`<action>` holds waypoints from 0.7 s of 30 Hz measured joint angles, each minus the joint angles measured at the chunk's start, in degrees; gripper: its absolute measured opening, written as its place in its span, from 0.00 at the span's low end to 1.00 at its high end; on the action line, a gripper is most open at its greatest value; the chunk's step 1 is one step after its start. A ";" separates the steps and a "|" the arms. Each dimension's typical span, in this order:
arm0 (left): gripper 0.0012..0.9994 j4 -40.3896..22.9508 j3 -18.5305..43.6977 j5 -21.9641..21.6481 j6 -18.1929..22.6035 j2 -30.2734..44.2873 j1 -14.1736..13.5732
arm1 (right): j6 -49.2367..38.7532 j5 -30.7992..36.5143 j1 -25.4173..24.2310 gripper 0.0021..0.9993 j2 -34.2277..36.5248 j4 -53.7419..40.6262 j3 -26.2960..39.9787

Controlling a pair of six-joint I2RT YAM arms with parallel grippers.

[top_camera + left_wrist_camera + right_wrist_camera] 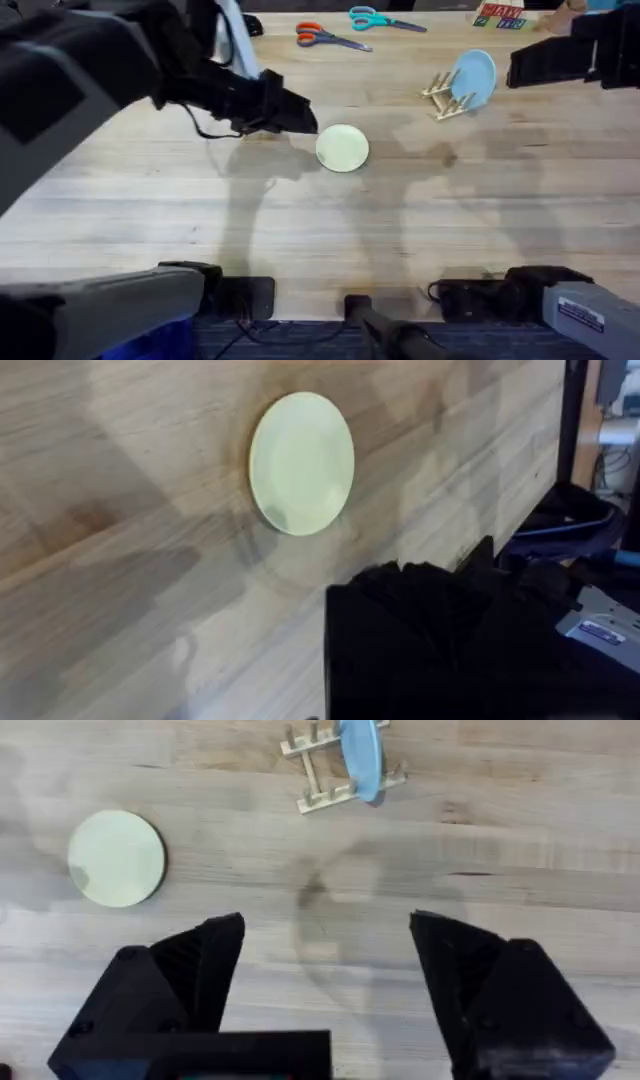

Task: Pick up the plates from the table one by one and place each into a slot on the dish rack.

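Observation:
A pale yellow plate (343,148) lies flat on the wooden table (150,200) near the middle. My left gripper (300,115) hovers just left of it, shut and holding nothing. In the left wrist view the same plate (301,462) lies beyond the left gripper (440,575). The small wooden dish rack (441,98) stands at the back right with a light blue plate (474,78) on edge in a slot. My right gripper (525,65) is raised to the right of the rack. In the right wrist view the right gripper (328,925) is open and empty above bare table, with the rack (315,780) and yellow plate (116,858) beyond.
Orange-handled scissors (325,38) and teal-handled scissors (380,18) lie along the far edge, with a colourful box (500,14) at the back right. The arm bases (500,295) sit along the near edge.

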 joint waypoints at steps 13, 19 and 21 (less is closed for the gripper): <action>0.04 4.65 0.00 0.07 -0.39 8.51 -2.06 | 0.00 0.00 0.00 1.00 0.00 0.01 0.00; 0.04 6.79 0.00 0.07 -0.36 11.39 -2.06 | 0.00 0.00 0.00 0.99 -0.01 0.01 0.00; 0.04 7.61 -0.04 0.04 -0.35 12.10 -2.06 | 0.00 0.00 0.00 0.99 -0.01 0.00 0.00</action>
